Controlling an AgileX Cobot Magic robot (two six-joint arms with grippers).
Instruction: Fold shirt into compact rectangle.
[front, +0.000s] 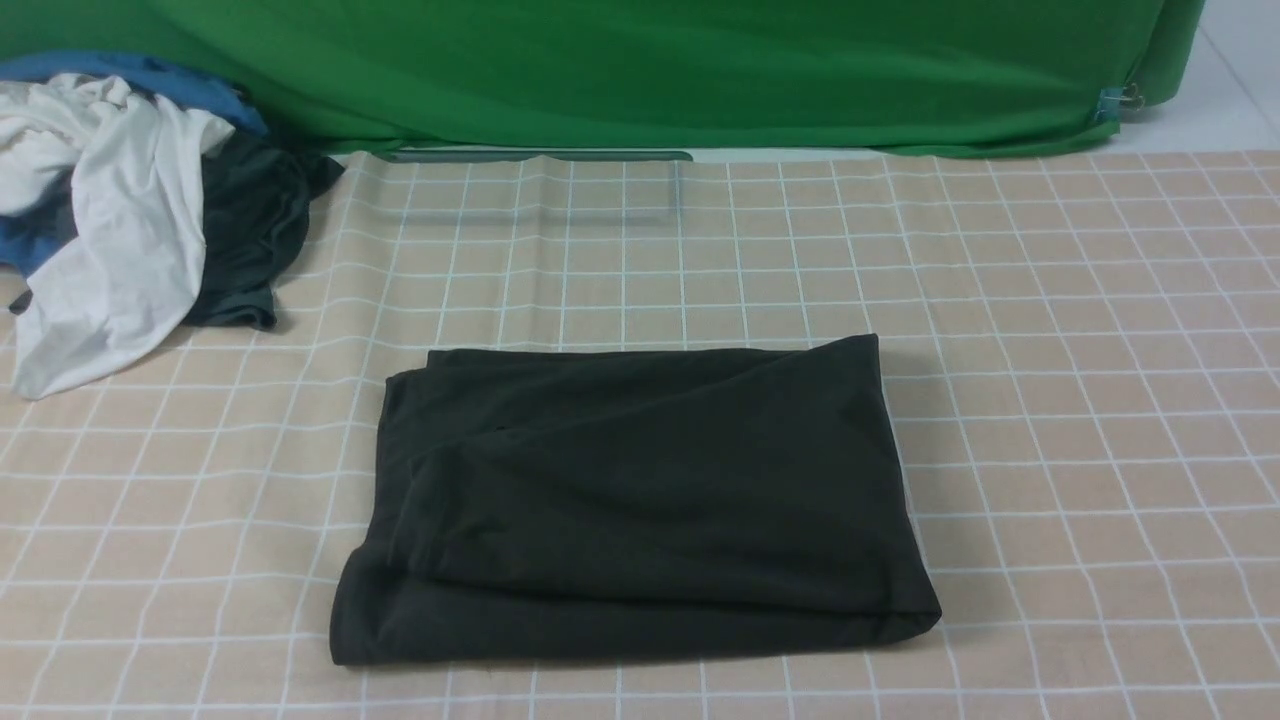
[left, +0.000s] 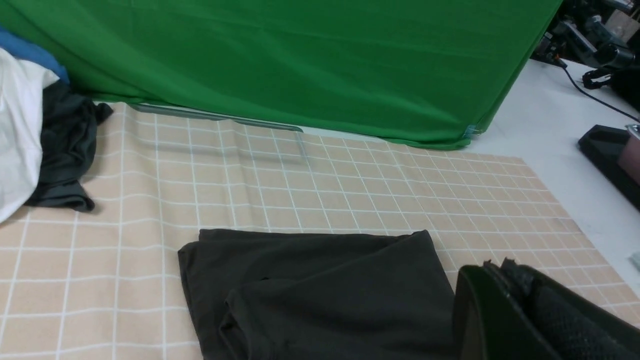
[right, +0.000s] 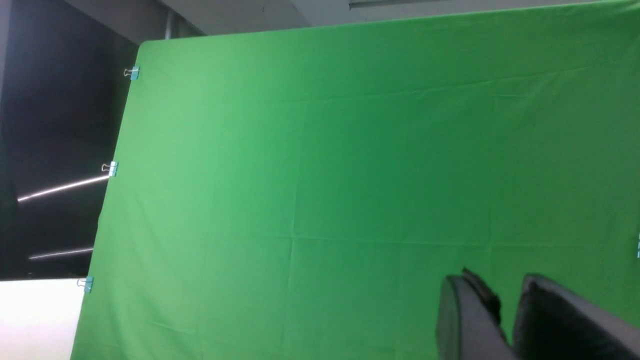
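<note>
The shirt (front: 640, 500) lay folded into a rectangle mid-tabletop (front: 1050, 400). The left pincer (left: 505, 295) was clenched, empty; the right pincer (right: 507, 310) stood slightly parted, holding nothing, facing the green backdrop (right: 350, 175).

A heap of white, blue and dark grey garments (front: 130, 200) lies on the beige grid-checked tablecloth (front: 1050, 400), before a green fabric backdrop (front: 650, 70).

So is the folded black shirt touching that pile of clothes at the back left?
Apart. The front view shows bare checked cloth between the shirt and the pile of clothes.
</note>
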